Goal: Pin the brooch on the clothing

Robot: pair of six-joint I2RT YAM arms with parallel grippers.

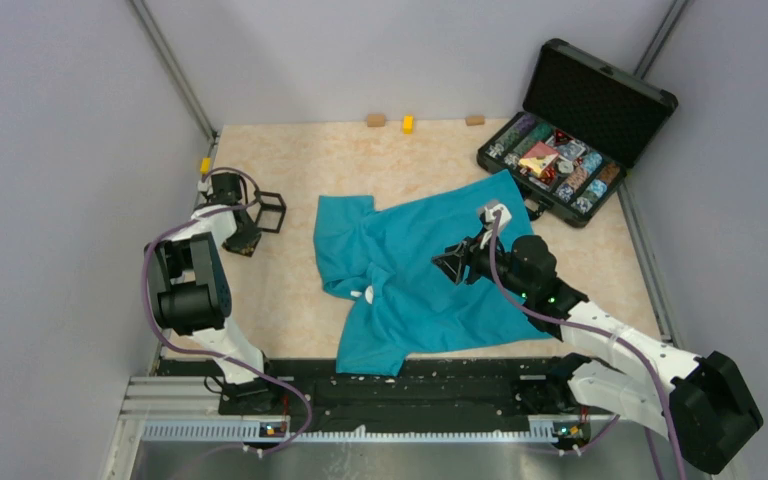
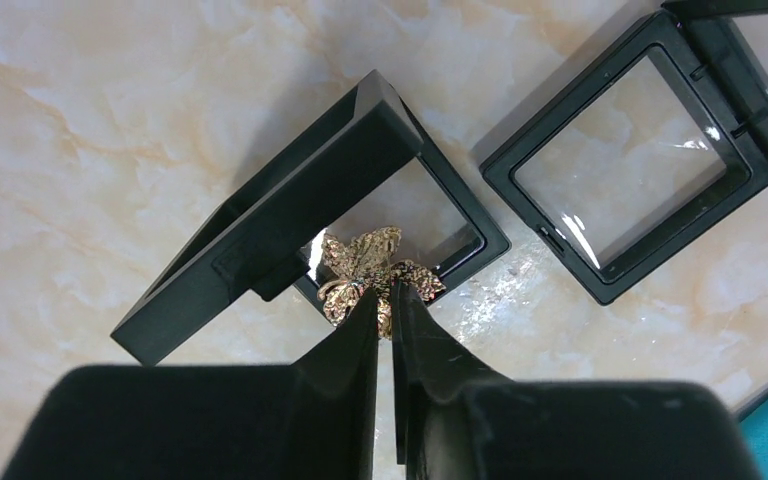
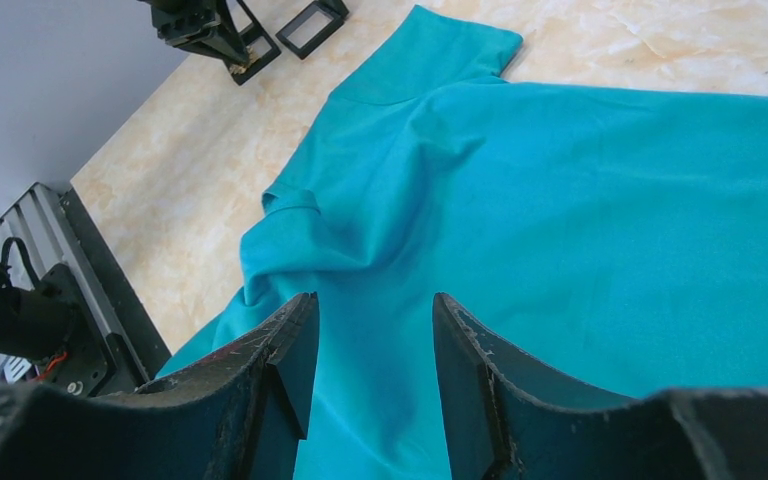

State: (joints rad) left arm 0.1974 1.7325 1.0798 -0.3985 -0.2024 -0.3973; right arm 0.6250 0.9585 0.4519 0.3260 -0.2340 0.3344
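A: Left gripper (image 2: 385, 292), state?

B: Narrow, only a slit between the jaws. The tips sit on the brooch (image 2: 365, 265). It's gold-brown and glittery, with leafy petals. It looks pinched by its lower edge, but the fingertips (image 2: 412, 318) cover the contact, so I'm not fully sure.

A: Where's the brooch relative to that hand?

B: Right at the tips, just past them. It's at the mouth of a hinged black box (image 2: 290, 215), which is open with its lid tilted up, straight ahead of the fingers. A second black box (image 2: 625, 175) with a clear window lies flat ahead and to the right of them, apart from the first.

A: Right gripper (image 3: 372, 300)?

B: Partly open, nothing held. The jaws are spread over the T-shirt (image 3: 580, 200), and teal fabric shows between and beyond the fingers.

A: Shirt layout?

B: It's spread rumpled on the table (image 1: 300, 160), directly under the right gripper (image 1: 452, 265). One sleeve sits far ahead of that hand, and the collar fold is ahead-left.

A: Shirt versus the left gripper (image 1: 243, 240)?

B: Well apart, off to that hand's right. Only a teal corner shows at the wrist view's lower right edge.

A: Anything else?

B: An open black case (image 1: 580, 130) of mixed trinkets, behind the right gripper and beyond the shirt.
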